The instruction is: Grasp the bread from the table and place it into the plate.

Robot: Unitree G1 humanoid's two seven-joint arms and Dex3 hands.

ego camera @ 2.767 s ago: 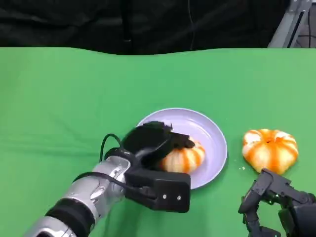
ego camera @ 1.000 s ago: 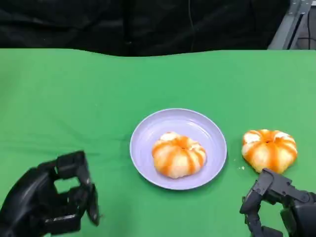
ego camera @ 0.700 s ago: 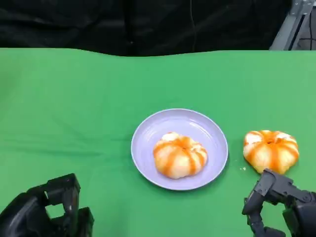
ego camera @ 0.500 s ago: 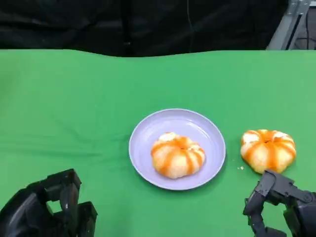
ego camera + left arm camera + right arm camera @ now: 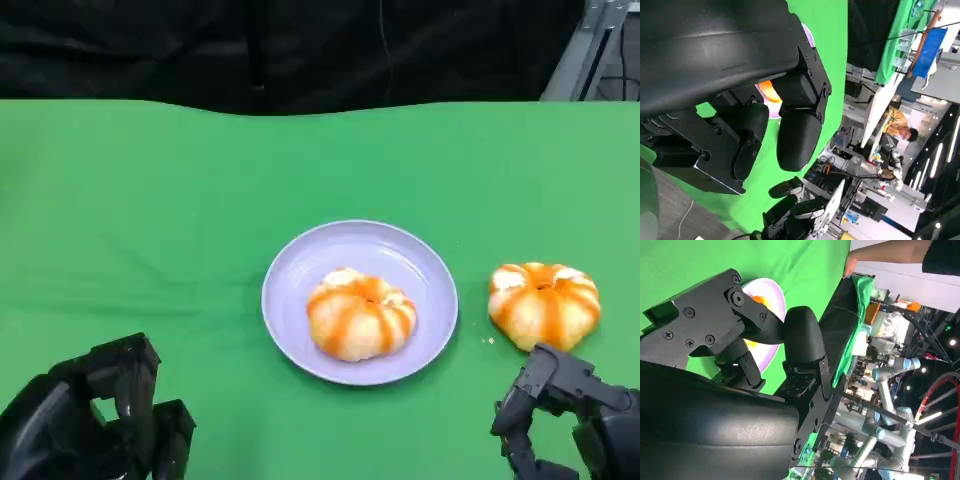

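A round orange-striped bread [image 5: 361, 315] lies in the lavender plate [image 5: 390, 245] at the table's middle. A second bread of the same kind [image 5: 544, 305] sits on the green cloth to the plate's right. My left hand [image 5: 95, 425] is raised at the near left, well clear of the plate, fingers apart and holding nothing. My right hand [image 5: 565, 420] sits just in front of the second bread, apart from it and holding nothing. In the left wrist view, the left hand [image 5: 740, 100] hides most of the bread [image 5: 767, 90]. The right wrist view shows the right hand [image 5: 740, 370] before the plate [image 5: 772, 292].
The green cloth [image 5: 150, 200] covers the whole table, with a dark backdrop behind its far edge. A metal frame [image 5: 585, 50] stands at the far right. A person [image 5: 900, 132] sits in the background, and a person's arm [image 5: 885, 250] shows past the table.
The left hand, which held the bread over the plate, has let it go there and drawn back to the near left corner. The right hand and second bread have stayed put.
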